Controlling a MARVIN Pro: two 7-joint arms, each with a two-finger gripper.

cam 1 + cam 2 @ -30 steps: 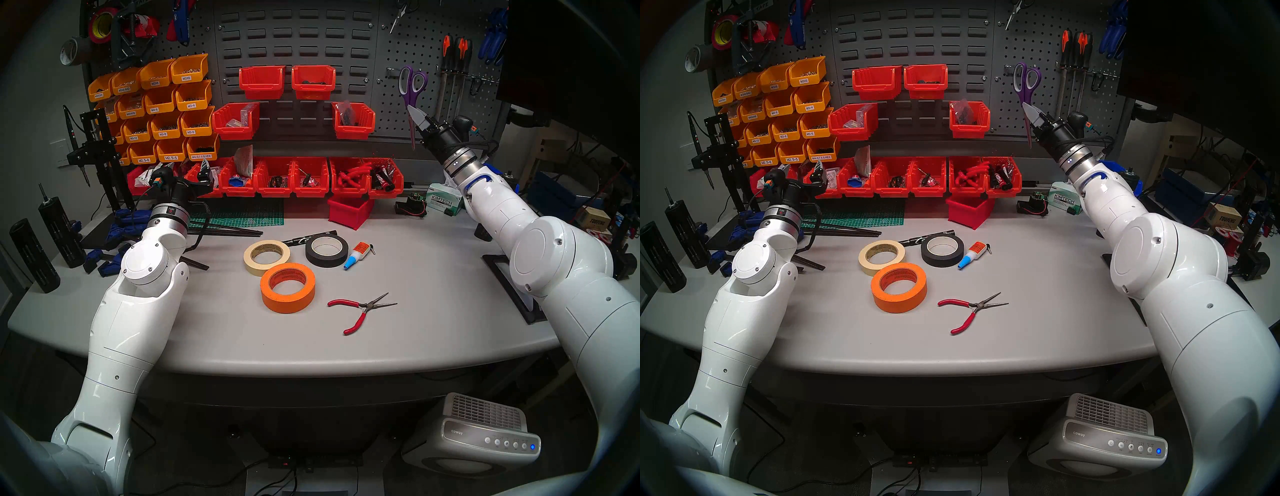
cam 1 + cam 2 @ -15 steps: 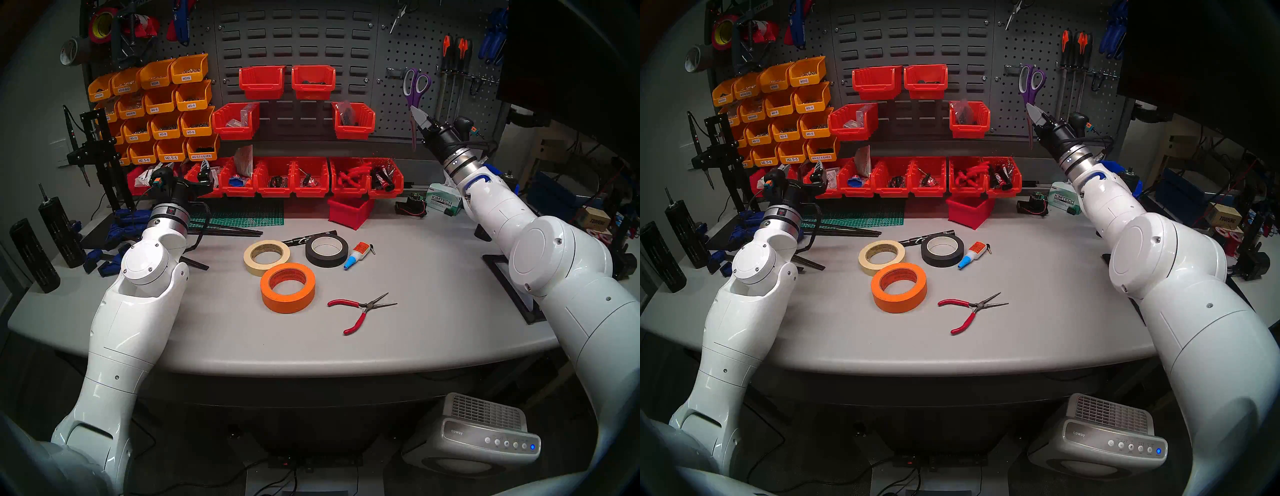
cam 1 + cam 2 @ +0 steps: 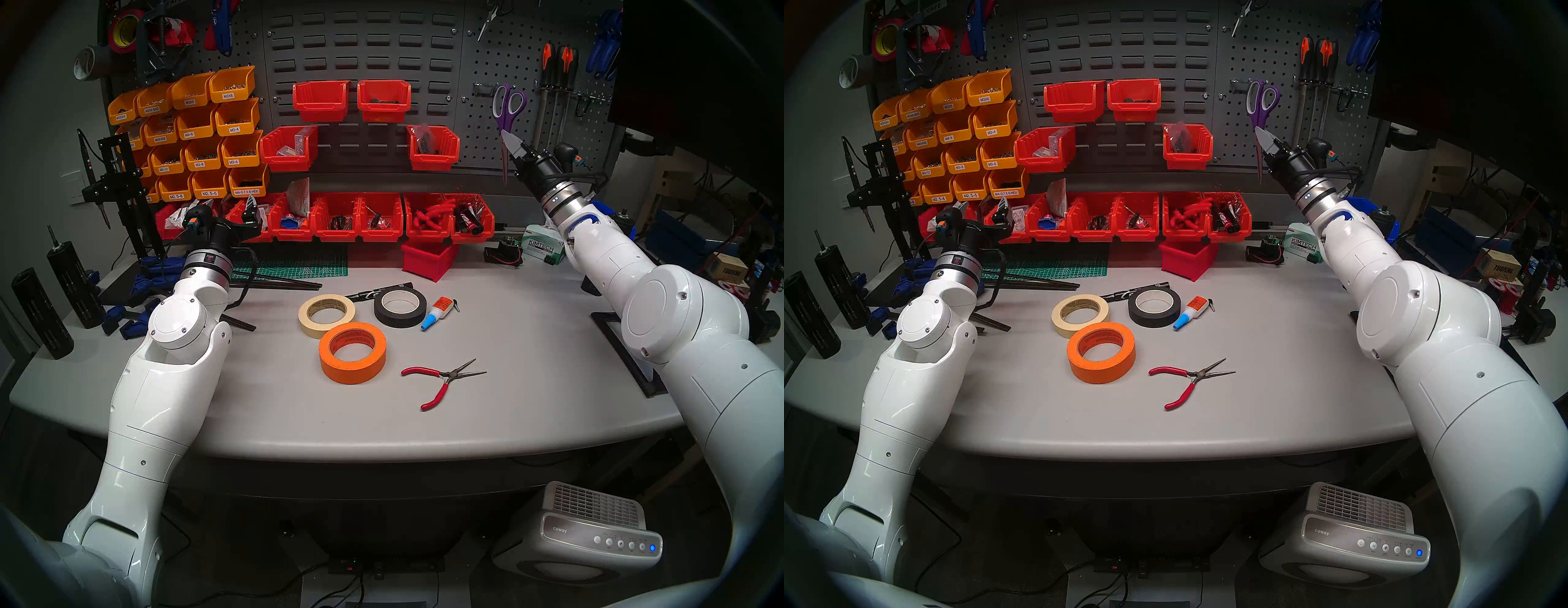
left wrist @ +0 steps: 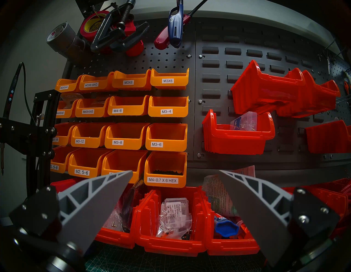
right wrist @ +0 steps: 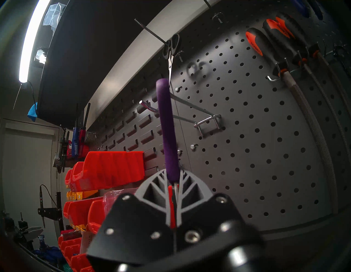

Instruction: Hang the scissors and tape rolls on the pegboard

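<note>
My right gripper (image 3: 509,140) (image 5: 173,174) is shut on the scissors (image 3: 508,104) (image 5: 166,125) just below their purple handles. They stand upright with the blades pointing down, close in front of the pegboard (image 3: 479,127) (image 5: 266,152). In the right wrist view the handle crosses a two-pronged metal hook (image 5: 208,121); whether a loop is on it I cannot tell. The cream tape roll (image 3: 326,315), the black tape roll (image 3: 400,307) and the orange tape roll (image 3: 352,353) lie flat on the table. My left gripper (image 3: 251,212) (image 4: 175,173) hovers open and holds nothing, near the red bins at the left.
Red-handled pliers (image 3: 441,378), a glue bottle (image 3: 437,312) and a black marker (image 3: 377,292) lie near the rolls. Files with orange-black handles (image 3: 558,85) hang just right of the hook, small snips (image 5: 171,55) above it. Red bins (image 3: 432,146) hang to its left.
The right gripper carried the scissors slightly right along the pegboard, then eased a little back to the left. The left arm and the tape rolls have not moved.
</note>
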